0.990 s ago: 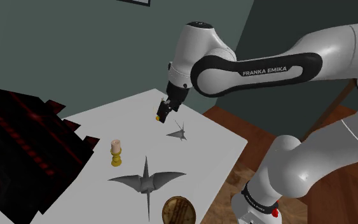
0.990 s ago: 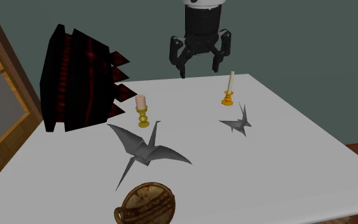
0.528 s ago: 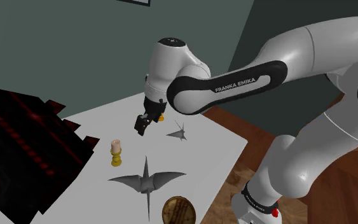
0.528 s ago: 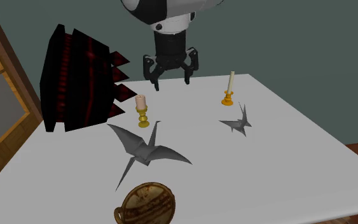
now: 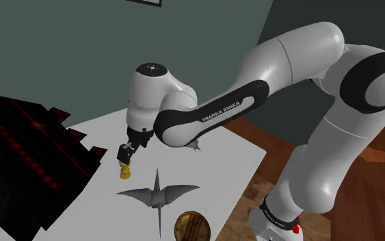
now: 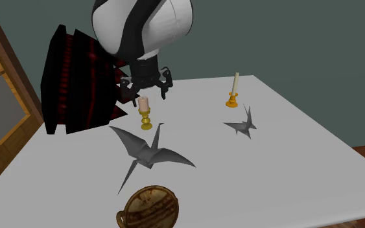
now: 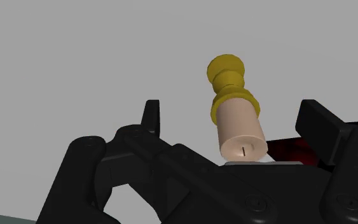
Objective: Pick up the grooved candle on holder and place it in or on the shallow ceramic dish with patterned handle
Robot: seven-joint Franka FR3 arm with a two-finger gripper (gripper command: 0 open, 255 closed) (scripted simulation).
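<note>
**A:** Start with the shoulder view. How far along are you?

**B:** Your tool (image 5: 125, 152) hangs right over the short candle (image 5: 124, 170), whose gold holder stands on the white worktop (image 5: 218, 154). Nothing is lifted. The brown dish (image 5: 190, 226) sits empty at the near edge, in front of the large grey paper crane (image 5: 158, 194).

**A:** And the second exterior view?

**B:** The tool (image 6: 147, 96) is at the candle's top, with one finger on each side. The short candle (image 6: 144, 105) stands upright at the far left of the worktop, beside the dark red spiked block (image 6: 77, 81). The brown dish (image 6: 150, 208) is well apart, near you. The tall thin candle (image 6: 235, 85) on the far right isn't your target.

**A:** Wrist view?

**B:** The tool (image 7: 233, 121) is spread wide. The short candle (image 7: 238, 127) sits between the fingers (image 7: 151, 116), but neither touches it.

**A:** So what's left?

**B:** By my reading, nearly everything: you've only lined up. You have yet to lower, close, lift, carry it past the crane and set it in the dish.
</note>
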